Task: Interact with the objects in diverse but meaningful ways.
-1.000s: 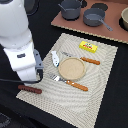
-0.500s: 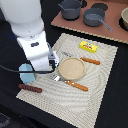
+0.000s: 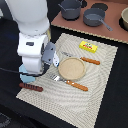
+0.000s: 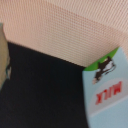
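The white arm fills the exterior view's left. Its gripper [image 3: 30,71] points down just right of a pale blue container [image 3: 23,76] on the black table, just off the mat's edge; the fingers are in view. In the wrist view the container [image 4: 107,95] is close up, pale blue with a green band, a cow picture and red "MILK" lettering; a finger shows at the left edge. A dark red-brown sausage [image 3: 31,87] lies beside the container. A yellow packet [image 3: 88,47] with a red mark lies on the mat's far side. The small white oblong piece lies on the mat, just left of the plate.
A striped beige mat [image 3: 100,90] holds a tan plate [image 3: 71,68], an orange-handled knife [image 3: 86,60] and an orange-handled fork [image 3: 72,83]. Grey pots [image 3: 93,18] stand on the wooden surface behind. Black table surrounds the mat.
The arm has swung toward the exterior view's right and now stands beside the pale blue container. The items on the mat have not moved.
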Controlling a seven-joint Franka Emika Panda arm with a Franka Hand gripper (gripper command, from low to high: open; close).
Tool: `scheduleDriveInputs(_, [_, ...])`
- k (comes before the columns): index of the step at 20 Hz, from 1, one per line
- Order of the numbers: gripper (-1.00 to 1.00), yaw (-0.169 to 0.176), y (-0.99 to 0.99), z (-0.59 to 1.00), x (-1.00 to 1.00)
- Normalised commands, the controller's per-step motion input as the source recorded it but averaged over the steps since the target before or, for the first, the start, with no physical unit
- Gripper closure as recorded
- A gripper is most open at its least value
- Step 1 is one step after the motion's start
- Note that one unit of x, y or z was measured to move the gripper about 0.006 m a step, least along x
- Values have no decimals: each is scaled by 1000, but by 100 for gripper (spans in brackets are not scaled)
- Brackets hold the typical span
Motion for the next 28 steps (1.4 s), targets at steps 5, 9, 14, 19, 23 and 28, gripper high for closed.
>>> scheduleDriveInputs(5, [-100, -88, 548, 10, 364])
scheduleDriveInputs(9, [-100, -103, 411, -1, 342])
scheduleDriveInputs(14, [-100, -109, 246, -102, 232])
scheduleDriveInputs(19, [-100, -101, 36, -198, 64])
scheduleDriveInputs(23, [-100, -98, 26, -308, -2])
scheduleDriveInputs(28, [-100, -62, 174, -227, 101])
